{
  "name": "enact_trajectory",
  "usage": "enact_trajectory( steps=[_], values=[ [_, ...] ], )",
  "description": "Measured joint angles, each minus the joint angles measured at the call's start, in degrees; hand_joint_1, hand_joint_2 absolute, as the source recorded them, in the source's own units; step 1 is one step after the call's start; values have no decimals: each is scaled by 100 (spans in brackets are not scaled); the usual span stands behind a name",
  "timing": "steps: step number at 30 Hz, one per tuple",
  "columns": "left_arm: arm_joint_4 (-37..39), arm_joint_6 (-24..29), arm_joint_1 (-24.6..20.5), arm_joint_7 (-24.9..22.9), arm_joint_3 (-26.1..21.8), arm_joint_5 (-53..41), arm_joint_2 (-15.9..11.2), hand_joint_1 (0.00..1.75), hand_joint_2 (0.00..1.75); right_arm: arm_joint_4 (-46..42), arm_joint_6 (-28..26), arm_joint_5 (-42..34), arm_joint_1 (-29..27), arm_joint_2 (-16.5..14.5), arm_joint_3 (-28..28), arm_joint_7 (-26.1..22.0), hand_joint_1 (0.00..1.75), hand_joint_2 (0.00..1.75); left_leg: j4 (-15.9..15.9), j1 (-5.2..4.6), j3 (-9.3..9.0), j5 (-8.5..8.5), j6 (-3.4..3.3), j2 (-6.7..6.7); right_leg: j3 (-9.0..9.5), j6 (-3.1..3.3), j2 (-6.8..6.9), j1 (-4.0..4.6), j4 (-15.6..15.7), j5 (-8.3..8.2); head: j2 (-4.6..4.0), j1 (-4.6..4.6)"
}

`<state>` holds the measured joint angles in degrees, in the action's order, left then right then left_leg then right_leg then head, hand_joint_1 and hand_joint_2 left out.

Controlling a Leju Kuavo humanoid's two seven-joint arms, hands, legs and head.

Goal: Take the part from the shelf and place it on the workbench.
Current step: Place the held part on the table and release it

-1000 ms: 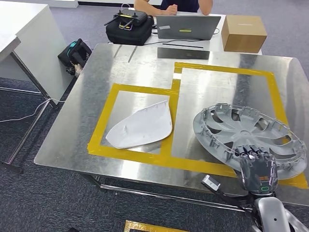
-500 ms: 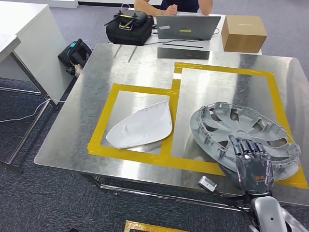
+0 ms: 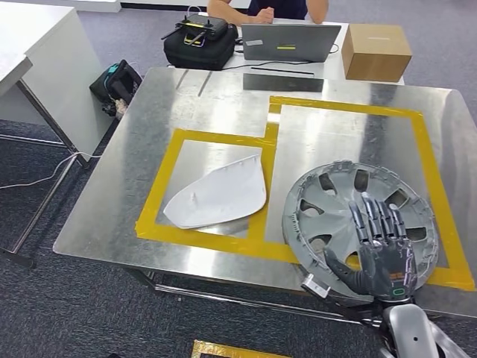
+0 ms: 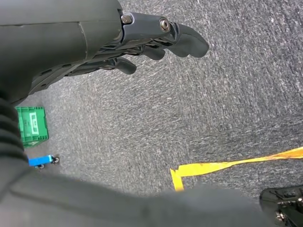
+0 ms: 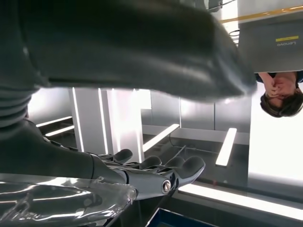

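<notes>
Workbench: steel-topped workbench (image 3: 141, 149) on grey carpet, marked with yellow tape (image 3: 264, 246) into two bays; all positions below are referenced to this tape.
Right hand: right hand (image 3: 381, 250) sits at the near edge of the bench, over the near rim of the part; fingers extended and spread, thumb out to the side, nothing held. The right wrist view shows the fingers (image 5: 157, 165) straight with clear plastic wrap below the hand.
Left hand: left hand (image 4: 143, 38) hangs over the carpet, fingers loosely extended, holding nothing.
Part: grey wheel cover (image 3: 337, 209) lies flat on the bench, mostly inside the larger taped bay, its near rim overlapping the near tape line.
Step in hand: judged as release; the part rests on the bench and the hand is open above it.
Next move: calls for lifting the right hand straight up, clear of the rim, so that the cover is not dragged further across the tape.
Smaller bay: holds one white mirror-shaped shell (image 3: 219, 198), wholly inside its tape border, well apart from the wheel cover.
Containers beyond the bays: closed cardboard box (image 3: 376, 51) past the far tape line, contents not visible; black bag (image 3: 198, 41) beside a laptop (image 3: 290, 41), with a person seated behind it.
Floor container: green crate (image 4: 31, 125) on the carpet; contents cannot be told.
</notes>
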<state>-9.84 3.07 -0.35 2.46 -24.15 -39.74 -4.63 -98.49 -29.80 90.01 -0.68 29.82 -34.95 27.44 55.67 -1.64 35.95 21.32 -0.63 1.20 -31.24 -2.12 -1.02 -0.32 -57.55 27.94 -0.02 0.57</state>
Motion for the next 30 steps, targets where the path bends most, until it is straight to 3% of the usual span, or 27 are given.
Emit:
enact_trajectory(
  steps=[5, 13, 30],
  values=[
    [0, -12, 3, -33, -11, -21, 0, 0, 0, -9, -26, 0, -203, -195, 276, -439, 0, 0, 0, -2, -1, 0, 0, 0, 1, 0, 1, -1, 0, 0, -1, 1],
    [0, 3, 4, -41, -76, -28, -3, 0, 0, -54, -43, 0, -376, -215, 653, -281, 0, 0, 0, -3, -2, 0, -1, 0, 1, 0, 0, -3, 1, -1, -1, 0],
    [0, 29, 3, -45, -143, -35, -3, 0, 0, -69, -49, 0, -426, -215, 692, -250, 0, 0, 3, -5, -2, -1, -7, 0, 4, -1, 0, -5, 3, -4, -1, 0]
  ],
)
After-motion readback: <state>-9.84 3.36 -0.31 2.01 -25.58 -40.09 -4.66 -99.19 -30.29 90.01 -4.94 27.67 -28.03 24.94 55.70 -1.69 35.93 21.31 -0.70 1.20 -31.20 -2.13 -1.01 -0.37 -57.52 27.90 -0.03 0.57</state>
